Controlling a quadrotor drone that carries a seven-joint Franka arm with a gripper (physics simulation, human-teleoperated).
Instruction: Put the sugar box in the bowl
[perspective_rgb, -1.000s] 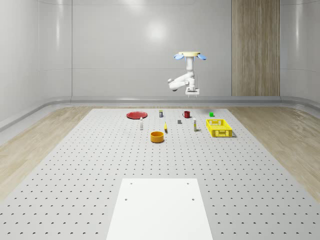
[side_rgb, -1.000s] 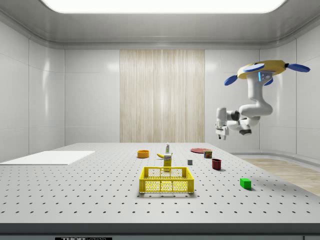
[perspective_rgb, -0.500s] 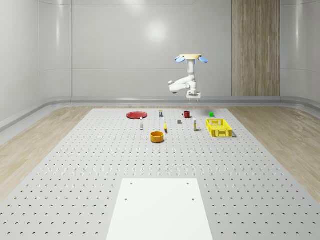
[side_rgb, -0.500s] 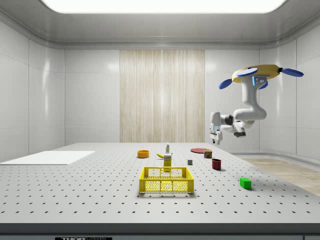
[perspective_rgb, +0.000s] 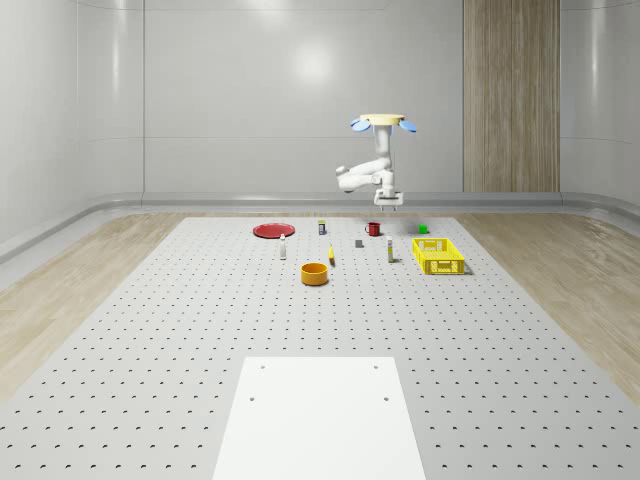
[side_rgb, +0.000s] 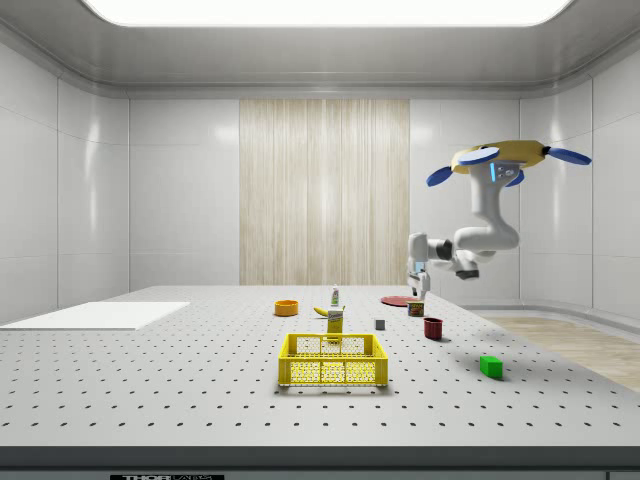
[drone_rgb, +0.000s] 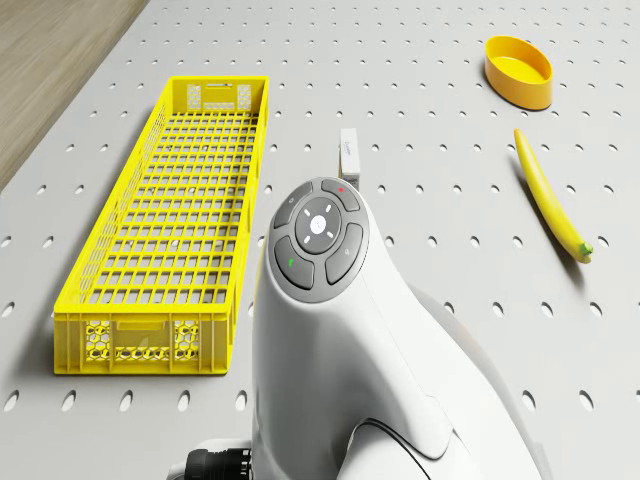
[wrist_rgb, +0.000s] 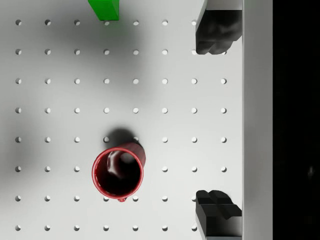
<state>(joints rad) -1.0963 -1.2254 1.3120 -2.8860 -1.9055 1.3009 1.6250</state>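
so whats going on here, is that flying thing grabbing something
Not yet. The drone hovers above the far part of the perforated table, with its arm hanging below. The gripper is open and empty, high over the red mug, near a green block. The sugar box stands untouched beside the yellow crate, and the orange bowl sits empty further toward the whole-scene view's left, next to a banana.

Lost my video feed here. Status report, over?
Drone hovering above table's far end; claw open, empty, above red mug. Sugar box upright beside yellow crate, untouched. Bowl empty. Nothing blocking.
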